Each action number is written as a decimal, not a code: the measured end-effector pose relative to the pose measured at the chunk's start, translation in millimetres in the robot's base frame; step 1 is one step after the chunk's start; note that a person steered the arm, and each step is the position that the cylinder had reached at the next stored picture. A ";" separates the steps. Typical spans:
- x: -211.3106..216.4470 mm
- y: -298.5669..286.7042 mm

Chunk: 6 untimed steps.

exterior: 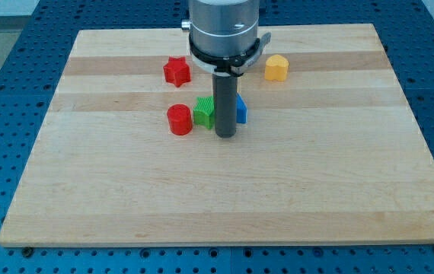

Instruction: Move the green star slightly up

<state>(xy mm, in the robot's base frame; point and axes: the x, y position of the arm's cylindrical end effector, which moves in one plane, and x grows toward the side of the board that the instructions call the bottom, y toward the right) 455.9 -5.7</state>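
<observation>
The green star (204, 111) lies near the middle of the wooden board (224, 190), partly hidden by my rod. My tip (225, 135) rests on the board just below and to the right of the green star, close to it or touching it. A red cylinder (179, 119) sits right next to the green star on its left. A blue block (240, 109) shows at the rod's right side, mostly hidden; its shape cannot be made out.
A red star (177, 71) lies above the group toward the view's top. A yellow heart-shaped block (276, 68) lies at the upper right of the rod. The arm's round head (224, 30) hangs over the board's top middle.
</observation>
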 end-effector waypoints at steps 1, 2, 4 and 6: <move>0.1 -11.0; 2.1 -18.2; -12.4 -23.3; 2.6 -32.3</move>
